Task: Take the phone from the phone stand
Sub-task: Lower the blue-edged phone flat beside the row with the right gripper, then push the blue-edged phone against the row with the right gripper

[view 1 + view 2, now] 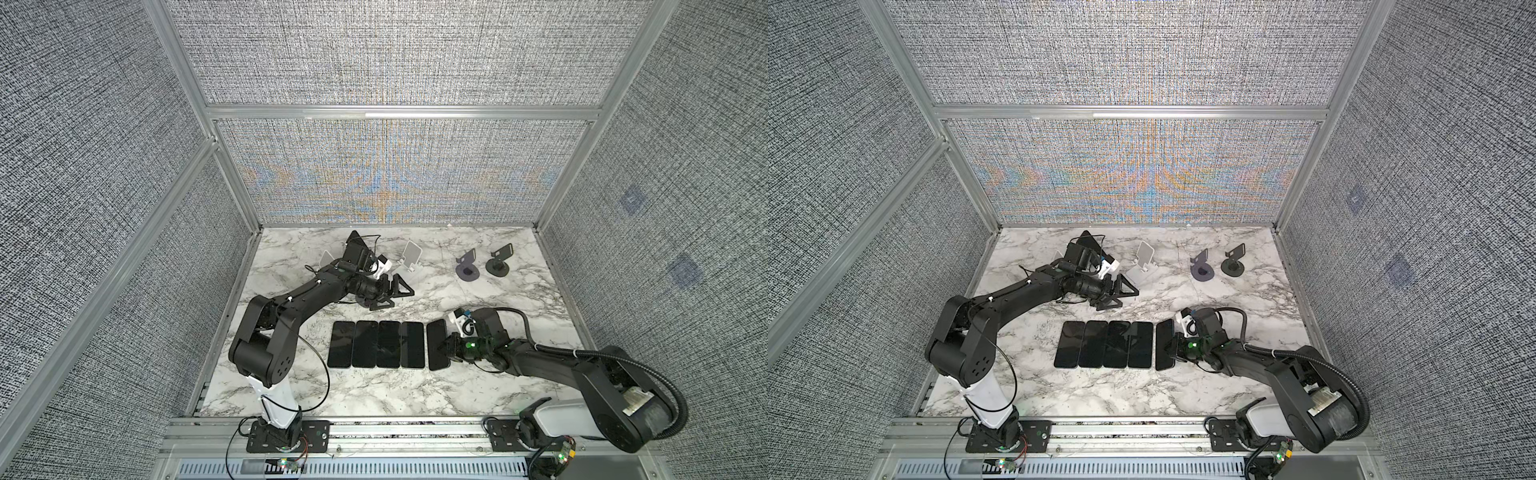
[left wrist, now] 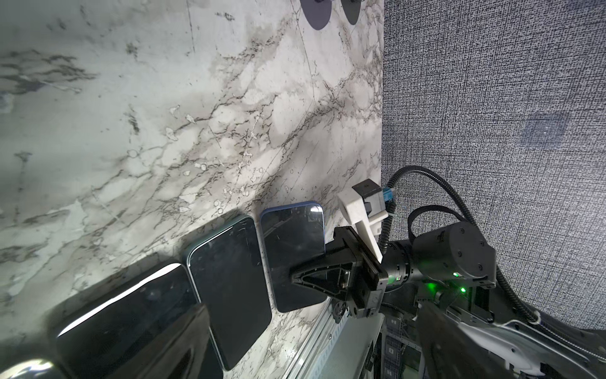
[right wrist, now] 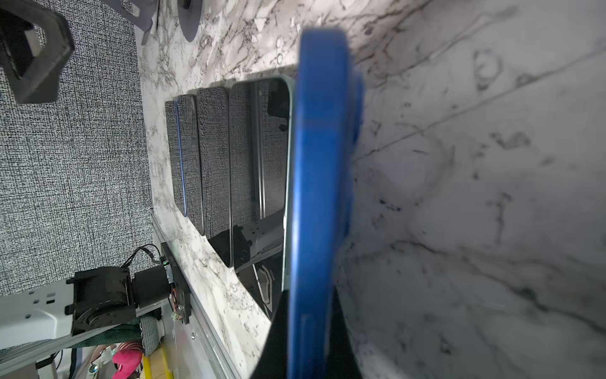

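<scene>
Blue-cased phone (image 3: 319,197), seen edge-on in the right wrist view, is clamped by one long side in the right gripper (image 1: 451,348), whose jaws are closed on it at about mid-length. In both top views it is off any stand. It sits at the right end of a row of four phones (image 1: 376,344) lying screen-up on the marble table (image 1: 478,399), just beside the last of them. Its long axis runs front to back, parallel to the row. It is tilted, with the gripped side raised and the opposite long side low toward the neighbouring phone, so from the fingertips it extends toward the robot's left. Whether the low side touches the marble cannot be told. The left gripper (image 1: 397,300) hangs empty with jaws spread wide, well apart at the back near a white phone stand (image 1: 411,255). Two dark stands (image 1: 467,271) are bare farther right. The lift-off looks done; what remains is likely for the right arm to roll the phone flat and let go.
</scene>
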